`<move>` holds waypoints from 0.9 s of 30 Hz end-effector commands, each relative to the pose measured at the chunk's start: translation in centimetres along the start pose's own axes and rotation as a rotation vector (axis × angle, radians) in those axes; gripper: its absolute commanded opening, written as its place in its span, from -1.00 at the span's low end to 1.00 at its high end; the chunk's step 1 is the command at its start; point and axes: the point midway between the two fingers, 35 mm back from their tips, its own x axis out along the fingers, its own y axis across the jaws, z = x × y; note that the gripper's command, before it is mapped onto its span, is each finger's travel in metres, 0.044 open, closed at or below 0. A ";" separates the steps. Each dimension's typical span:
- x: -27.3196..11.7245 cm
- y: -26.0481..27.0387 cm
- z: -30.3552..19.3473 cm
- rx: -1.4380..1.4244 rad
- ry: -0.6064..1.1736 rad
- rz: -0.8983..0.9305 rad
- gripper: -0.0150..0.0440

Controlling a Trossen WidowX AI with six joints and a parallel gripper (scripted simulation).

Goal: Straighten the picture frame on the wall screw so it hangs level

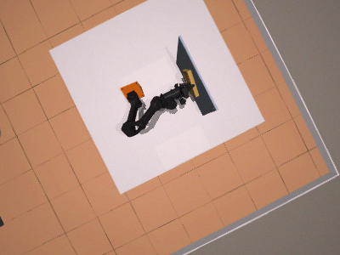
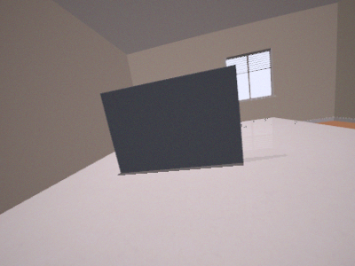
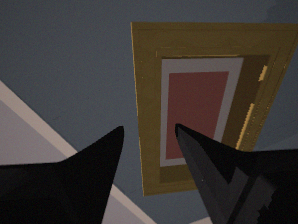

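The gold picture frame [image 1: 189,76] [image 3: 145,100] with a red picture hangs on the front of the dark blue-grey panel [image 1: 183,55] [image 2: 173,124] [image 3: 75,75]. The wrist view shows it obliquely, so its tilt cannot be told clearly. The screw and the notched strip are hidden behind it. My gripper [image 1: 192,87] [image 3: 149,128] is open with nothing held. In the wrist view the frame's left edge shows in the gap between the fingertips, and the right fingertip overlaps the red picture. Whether a fingertip touches the frame cannot be told. The exterior view shows only the panel's back.
The panel stands upright on the white table [image 1: 93,127] [image 2: 177,217]. An orange square [image 1: 126,90] lies beneath a part of the black arm [image 1: 146,115], left of the panel in the top view. A window [image 2: 259,80] is in the wall behind.
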 end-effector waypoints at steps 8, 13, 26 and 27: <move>0.1 0.2 0.0 -0.004 0.002 0.006 0.39; 0.1 0.2 0.0 -0.004 0.002 0.006 0.39; 0.1 0.3 0.0 -0.004 0.002 0.006 0.30; 0.1 0.3 0.0 -0.004 0.002 0.006 0.21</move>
